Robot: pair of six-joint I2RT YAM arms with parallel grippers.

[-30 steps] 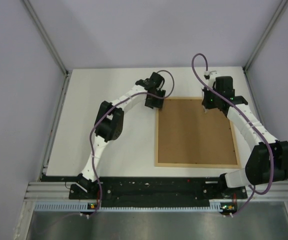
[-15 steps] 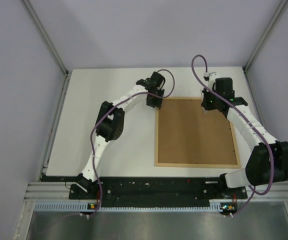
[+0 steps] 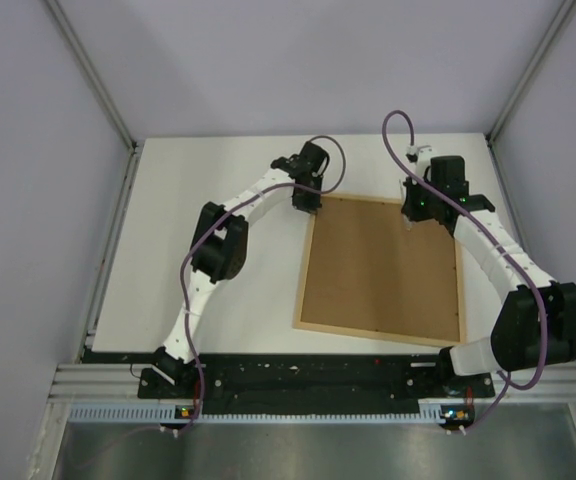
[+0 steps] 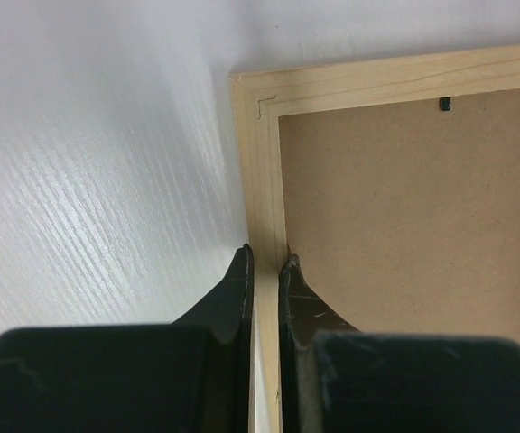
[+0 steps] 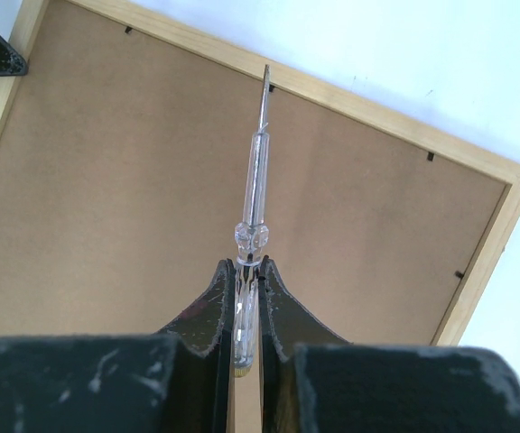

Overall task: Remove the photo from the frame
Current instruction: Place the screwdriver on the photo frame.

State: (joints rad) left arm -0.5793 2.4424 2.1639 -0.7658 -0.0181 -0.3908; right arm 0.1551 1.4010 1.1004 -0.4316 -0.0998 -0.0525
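Observation:
The frame (image 3: 376, 335) lies back side up on the white table, its brown fibreboard facing me, skewed to the table edges. My left gripper (image 3: 305, 207) (image 4: 266, 257) is shut on the frame's light-wood left rail (image 4: 260, 180) near its far-left corner. My right gripper (image 3: 411, 214) (image 5: 246, 262) is shut on a clear-handled screwdriver (image 5: 255, 180). The screwdriver's metal tip is in the air above the frame. The photo is hidden under the fibreboard.
Small black tabs (image 5: 430, 156) (image 5: 459, 274) hold the fibreboard along the frame's inner edges. Bare white table (image 3: 218, 190) lies left of and behind the frame. Grey walls enclose the table, and a black rail (image 3: 298, 375) with the arm bases runs along the near edge.
My left gripper has shut on the frame's left rail. The frame has turned on the table, its near edge swinging to the left. The right gripper still holds the screwdriver.

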